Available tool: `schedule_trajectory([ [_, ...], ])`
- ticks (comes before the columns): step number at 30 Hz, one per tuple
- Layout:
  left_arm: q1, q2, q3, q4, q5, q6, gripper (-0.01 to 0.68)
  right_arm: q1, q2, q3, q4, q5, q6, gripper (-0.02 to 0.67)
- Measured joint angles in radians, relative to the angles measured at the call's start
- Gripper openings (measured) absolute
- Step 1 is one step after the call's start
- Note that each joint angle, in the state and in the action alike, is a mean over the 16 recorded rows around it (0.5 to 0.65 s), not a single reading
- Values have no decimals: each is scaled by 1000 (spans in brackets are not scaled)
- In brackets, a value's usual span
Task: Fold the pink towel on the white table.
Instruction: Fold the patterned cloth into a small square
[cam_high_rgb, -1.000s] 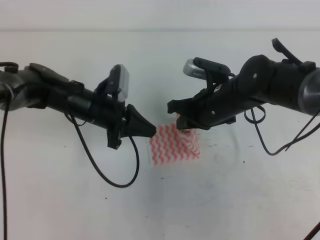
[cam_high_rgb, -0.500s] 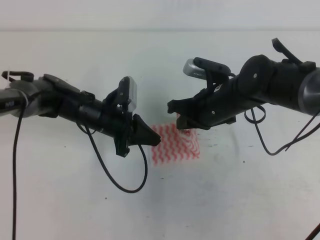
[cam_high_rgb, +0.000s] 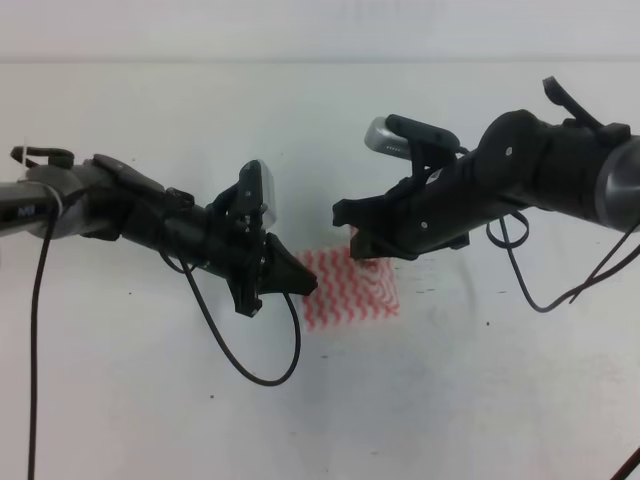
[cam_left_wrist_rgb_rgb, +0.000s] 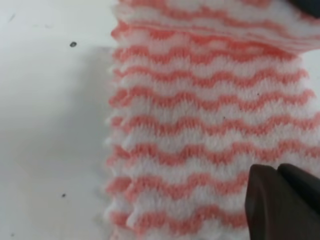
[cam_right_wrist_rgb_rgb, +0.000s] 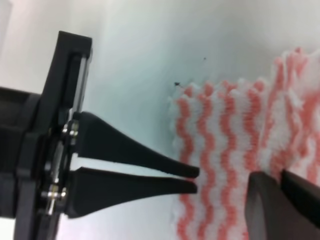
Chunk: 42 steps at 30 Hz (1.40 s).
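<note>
The pink towel (cam_high_rgb: 355, 295) lies on the white table (cam_high_rgb: 450, 400) at the middle, small, with wavy stripes. My left gripper (cam_high_rgb: 312, 284) is shut, its tips just over the towel's left edge with nothing between them. In the left wrist view the towel (cam_left_wrist_rgb_rgb: 200, 125) fills the middle and right and the dark fingertips (cam_left_wrist_rgb_rgb: 265, 200) sit low at the right. My right gripper (cam_high_rgb: 362, 245) is at the towel's far edge, shut on a raised layer of it. The right wrist view shows the towel (cam_right_wrist_rgb_rgb: 220, 130), the left gripper (cam_right_wrist_rgb_rgb: 196, 179) and the right gripper (cam_right_wrist_rgb_rgb: 280, 175).
A black cable (cam_high_rgb: 250, 370) loops down from the left arm to near the table. Another cable (cam_high_rgb: 530, 290) hangs under the right arm. The table's back edge (cam_high_rgb: 320, 62) runs across the top. Small dark specks (cam_left_wrist_rgb_rgb: 73, 44) dot the surface.
My left arm has moved right and a little lower, bringing its shut tips over the towel's left edge. The right arm and the towel have stayed put.
</note>
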Motion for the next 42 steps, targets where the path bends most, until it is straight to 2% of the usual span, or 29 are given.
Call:
schedule_trajectory([
  [42,1,9,0,3,-7,-12,-5,35,36,-29,37,5,-28,-17],
])
